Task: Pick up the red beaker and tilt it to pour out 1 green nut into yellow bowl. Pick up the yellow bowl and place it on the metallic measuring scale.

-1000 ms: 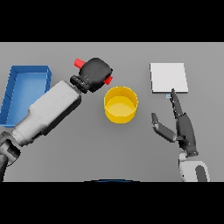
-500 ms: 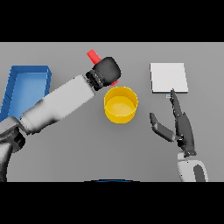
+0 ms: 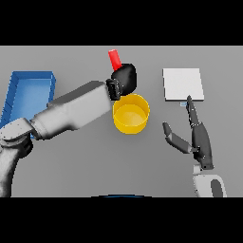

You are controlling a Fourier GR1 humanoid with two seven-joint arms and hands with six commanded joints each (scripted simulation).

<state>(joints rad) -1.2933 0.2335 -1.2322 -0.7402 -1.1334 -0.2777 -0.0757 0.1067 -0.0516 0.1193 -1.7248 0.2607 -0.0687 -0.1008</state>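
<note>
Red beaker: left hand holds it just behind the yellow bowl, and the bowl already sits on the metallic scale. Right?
Not quite. The head view shows the left hand gripping the red beaker just behind the round yellow bowl, but the bowl rests on the grey table, well apart from the flat metallic measuring scale, which is bare.

red beaker [image 3: 114,59]: 1 | yellow bowl [image 3: 130,114]: 1 | metallic measuring scale [image 3: 183,84]: 1 | blue tray [image 3: 28,95]: 1 | grey table [image 3: 95,161]: 1 | robot hands: 2, left hand [image 3: 124,79] and right hand [image 3: 199,140]
</note>
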